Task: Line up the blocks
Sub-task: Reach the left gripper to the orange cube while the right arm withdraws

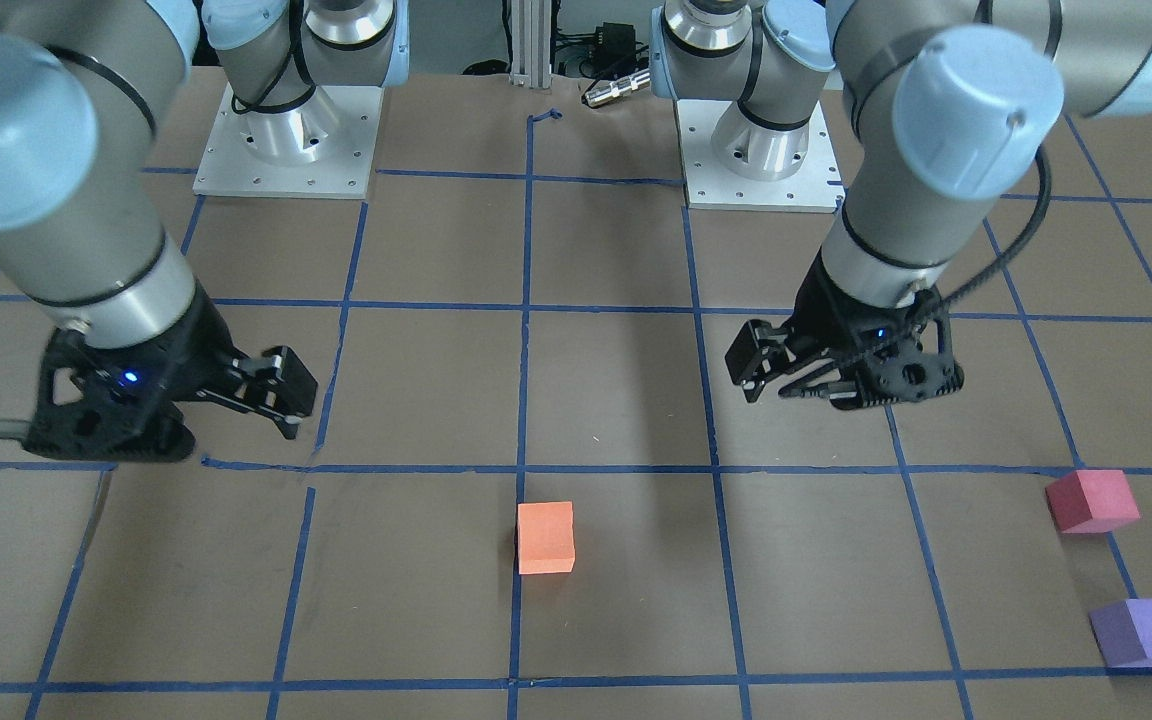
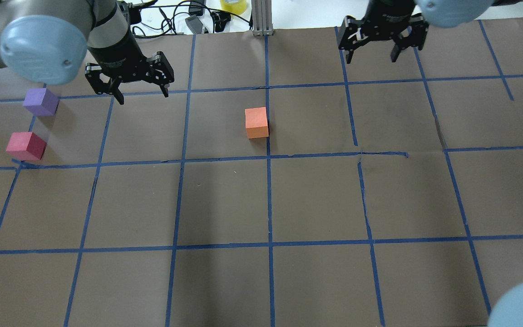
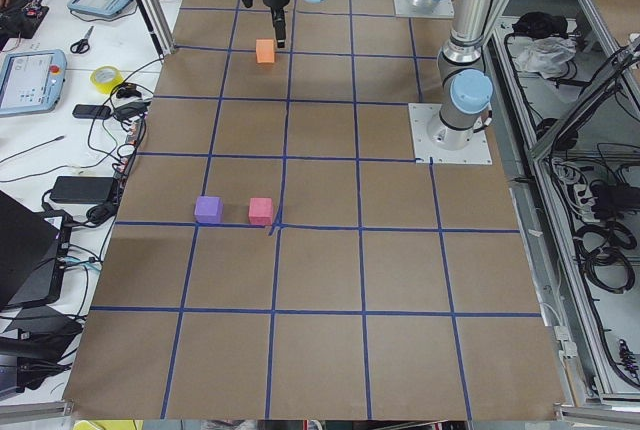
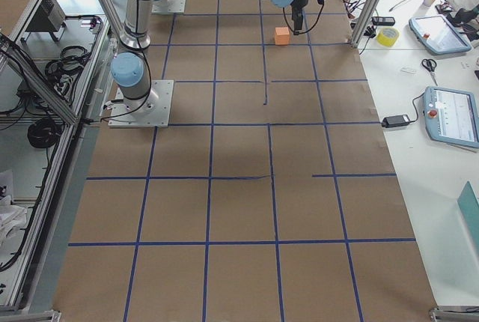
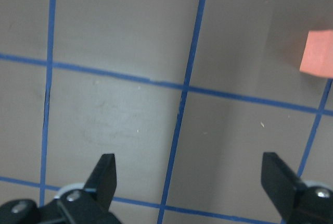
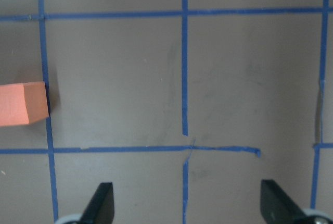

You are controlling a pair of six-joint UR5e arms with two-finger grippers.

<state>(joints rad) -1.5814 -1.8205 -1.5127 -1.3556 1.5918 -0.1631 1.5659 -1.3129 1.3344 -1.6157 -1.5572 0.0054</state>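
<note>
Three foam blocks lie on the brown gridded table. The orange block (image 2: 256, 122) (image 1: 545, 537) sits by the centre tape line, and shows in the left wrist view (image 5: 318, 52) and the right wrist view (image 6: 23, 104). The purple block (image 2: 40, 101) (image 1: 1141, 632) and the pinkish-red block (image 2: 26, 146) (image 1: 1091, 501) lie side by side at the table's left end. My left gripper (image 2: 141, 93) (image 5: 192, 177) is open and empty, between the purple and orange blocks. My right gripper (image 2: 371, 58) (image 6: 188, 203) is open and empty, near the far edge, right of the orange block.
Blue tape lines (image 2: 268, 200) divide the table into squares. The two arm bases (image 1: 286, 140) (image 1: 761, 150) stand at the robot's edge. A yellow tape roll (image 2: 233, 4) and cables lie beyond the far edge. Side benches hold tablets and tools (image 3: 30, 75).
</note>
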